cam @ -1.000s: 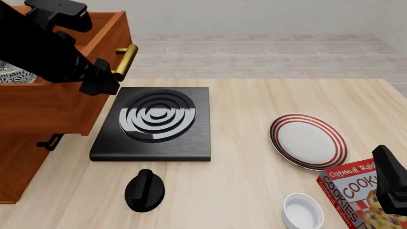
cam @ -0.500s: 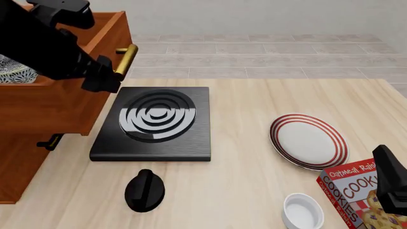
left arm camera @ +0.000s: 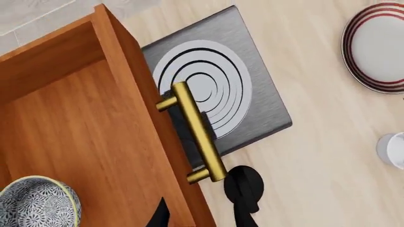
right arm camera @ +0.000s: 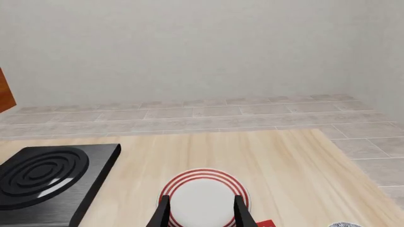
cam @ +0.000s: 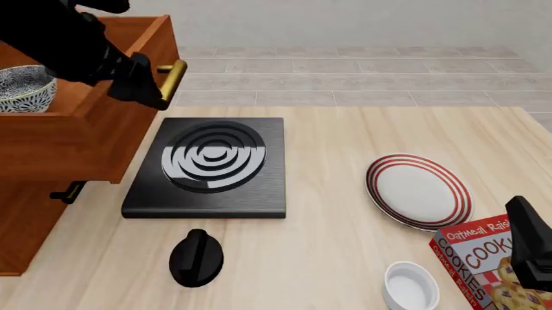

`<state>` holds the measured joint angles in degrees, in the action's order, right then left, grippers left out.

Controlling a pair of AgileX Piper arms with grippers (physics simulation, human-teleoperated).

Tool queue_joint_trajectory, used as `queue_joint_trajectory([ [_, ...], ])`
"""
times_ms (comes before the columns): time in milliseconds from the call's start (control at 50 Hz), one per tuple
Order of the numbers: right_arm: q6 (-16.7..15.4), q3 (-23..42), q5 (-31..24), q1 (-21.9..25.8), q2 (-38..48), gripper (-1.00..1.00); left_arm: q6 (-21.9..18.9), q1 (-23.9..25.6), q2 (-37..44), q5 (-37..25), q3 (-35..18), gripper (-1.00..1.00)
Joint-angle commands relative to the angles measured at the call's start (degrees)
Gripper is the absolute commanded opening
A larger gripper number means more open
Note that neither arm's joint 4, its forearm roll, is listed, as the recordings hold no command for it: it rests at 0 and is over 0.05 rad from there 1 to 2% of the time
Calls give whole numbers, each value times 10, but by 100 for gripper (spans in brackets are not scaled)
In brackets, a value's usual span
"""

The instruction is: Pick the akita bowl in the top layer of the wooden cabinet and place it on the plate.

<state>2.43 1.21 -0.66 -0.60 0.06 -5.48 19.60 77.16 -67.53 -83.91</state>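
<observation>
While the reddish-brown wooden cabinet [cam: 35,194] stands at the left end of the pale wooden bench [cam: 345,168], its top layer [cam: 86,129], 1 drawer with a brass bar handle [cam: 170,82], is pulled out over the bench. 1 small round akita bowl with a dense blue-black and white speckled pattern [cam: 24,87] sits upright inside that drawer, mouth facing up, near the drawer's left side in the front view. Being round, it has no long axis. 1 round white plate with red rings at its rim [cam: 418,190] lies flat on the bench well to the right, with 1 black square stove with grey rings [cam: 211,166] between cabinet and plate. Also on the bench are 1 black knob-like object [cam: 196,257], 1 plain white small ramekin [cam: 410,285] and 1 oatmeal cookie box [cam: 487,261].

2 arms show. The left arm [cam: 61,39] reaches over the open drawer, its left hand [left arm camera: 202,215] just beside the brass handle and close to the bowl but apart from it; only the 2 black fingertips [left arm camera: 159,216] show, spread with nothing between them. The right hand [right arm camera: 200,213] hovers low at the bench's right, fingers parted and empty, aimed at the plate.
</observation>
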Motion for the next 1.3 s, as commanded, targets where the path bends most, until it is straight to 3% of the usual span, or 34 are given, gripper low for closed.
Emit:
queue_joint_trajectory([
  [20,-1,0,1,-1,0,100,-28,-10,7,-16,-45,100],
  [220,0,0,0,0,0,100,-42,-34,1,-23,-40,100],
  [420,-2,1,0,1,0,100,-40,-20,-6,-24,-22,100],
  [740,-4,1,0,2,0,100,-36,-29,10,-24,-55,100],
  [800,-5,1,1,3,0,100,-51,-45,10,-24,-62,100],
  [1300,-7,3,2,5,1,100,-70,-52,8,-24,-59,100],
])
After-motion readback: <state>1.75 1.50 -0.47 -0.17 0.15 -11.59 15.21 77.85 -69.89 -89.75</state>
